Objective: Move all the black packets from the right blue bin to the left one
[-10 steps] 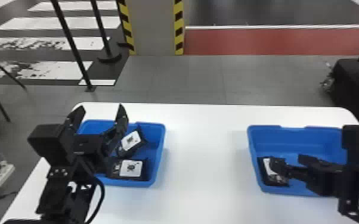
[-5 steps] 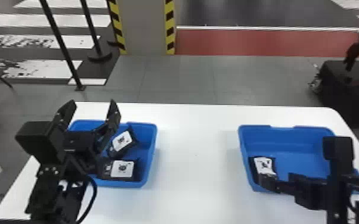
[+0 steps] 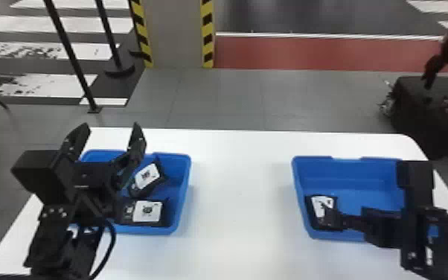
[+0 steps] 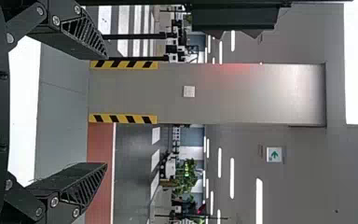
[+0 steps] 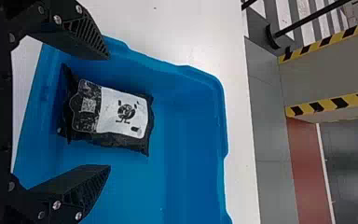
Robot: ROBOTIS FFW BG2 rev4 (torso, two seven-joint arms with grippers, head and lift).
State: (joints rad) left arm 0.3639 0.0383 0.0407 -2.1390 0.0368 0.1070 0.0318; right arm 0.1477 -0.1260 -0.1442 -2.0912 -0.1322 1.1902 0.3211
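The left gripper [image 3: 111, 127] waits with its fingers wide apart and pointing forward, nothing between them. Beyond and below those fingers, toward the robot's right, sits the left blue plastic bin [image 3: 186, 186], holding two black packets with white labels: a tilted one [image 3: 147, 178] farther off and a flatter one [image 3: 147, 211] nearer the robot. Bare white tabletop [image 3: 240, 193] separates this bin from the right blue plastic bin [image 3: 331, 169]. There, one flat black packet with a white printed label [image 5: 121, 112] lies on the floor of the bin, near its left wall, just ahead of the space between the fingers of the right gripper [image 5: 108, 112]. Those fingers are spread and do not yet grip it. Over the last second the right gripper has shifted leftward across its bin, closer in line with the packet, so the work looks to be at the approach before a grasp. This seems to be the last packet to move; the fingers likely need to go lower around it before closing.
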